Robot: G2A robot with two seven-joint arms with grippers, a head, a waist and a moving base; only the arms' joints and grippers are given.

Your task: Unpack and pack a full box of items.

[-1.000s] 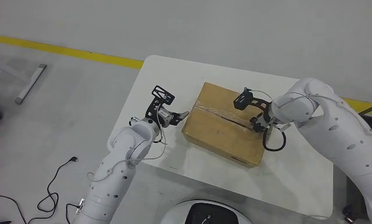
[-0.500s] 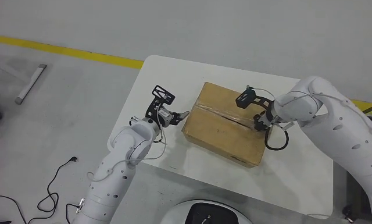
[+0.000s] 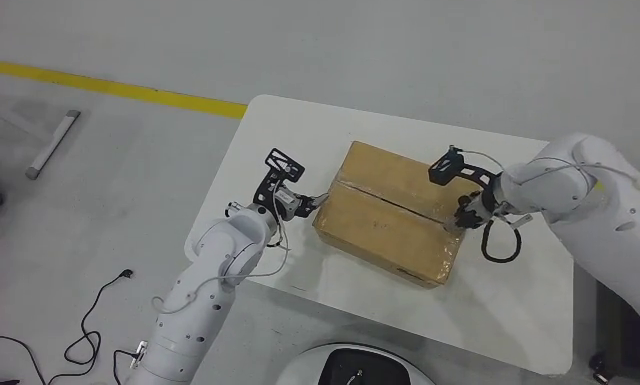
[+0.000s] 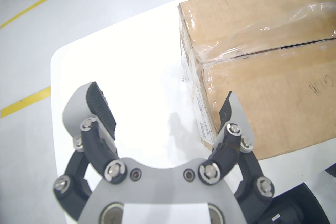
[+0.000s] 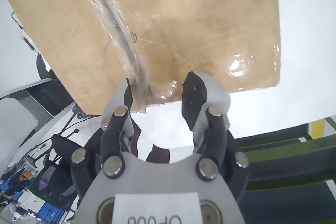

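A brown cardboard box with its flaps down and clear tape along the top seam lies in the middle of the white table. My left gripper is open beside the box's left end, low over the table; in the left wrist view one finger stands close to the box's lower corner. My right gripper is open at the box's right end. In the right wrist view its fingers straddle the top edge of the box, and a wrinkled tape end lies against one finger.
Bare table surface lies in front of and behind the box. On the floor are a yellow line, a grey bar and black cables. A dark green frame stands past the table's right edge.
My right gripper has moved slightly rightward and up at the box's right end. The left gripper has shifted slightly toward the box.
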